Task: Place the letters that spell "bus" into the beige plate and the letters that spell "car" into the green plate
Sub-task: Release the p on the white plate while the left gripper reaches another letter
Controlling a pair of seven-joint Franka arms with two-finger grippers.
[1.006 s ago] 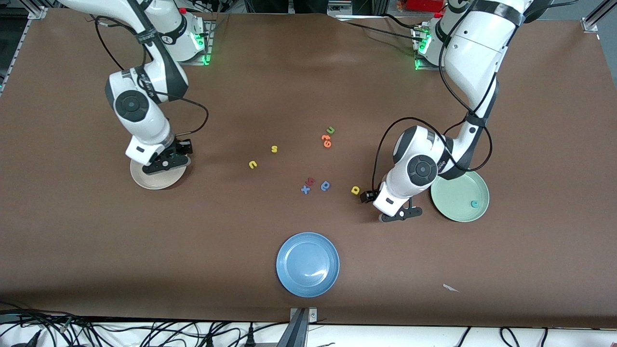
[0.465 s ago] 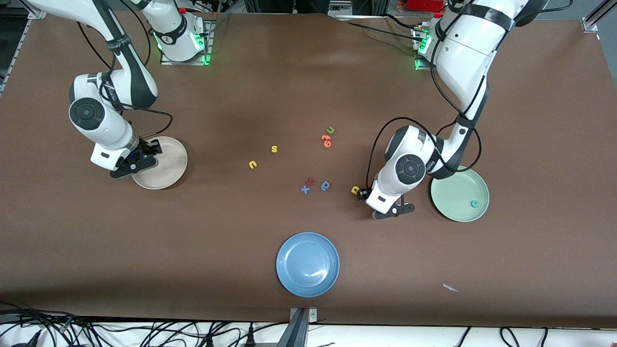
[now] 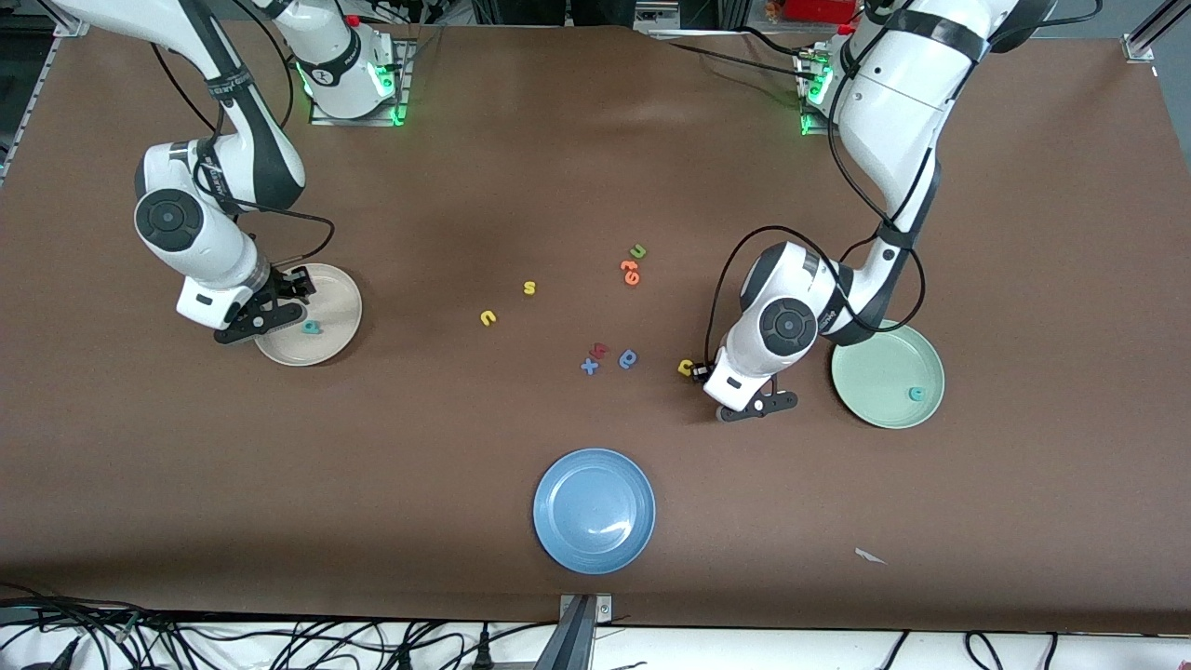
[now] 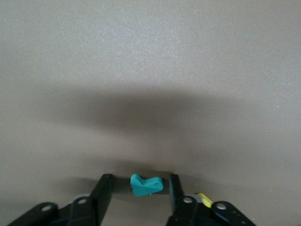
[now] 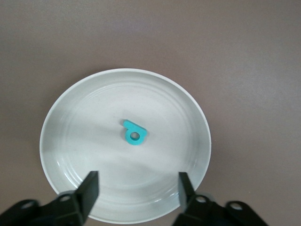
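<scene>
Three plates on the table: beige plate holding one teal b, green plate holding one teal c, blue plate. Yellow u and yellow s lie mid-table.

Right gripper over the beige plate, fingers spread, holding nothing.

Only the left wrist view shows the teal r between the left gripper fingers, gaps either side, grip uncertain; yellow a beside it.
</scene>
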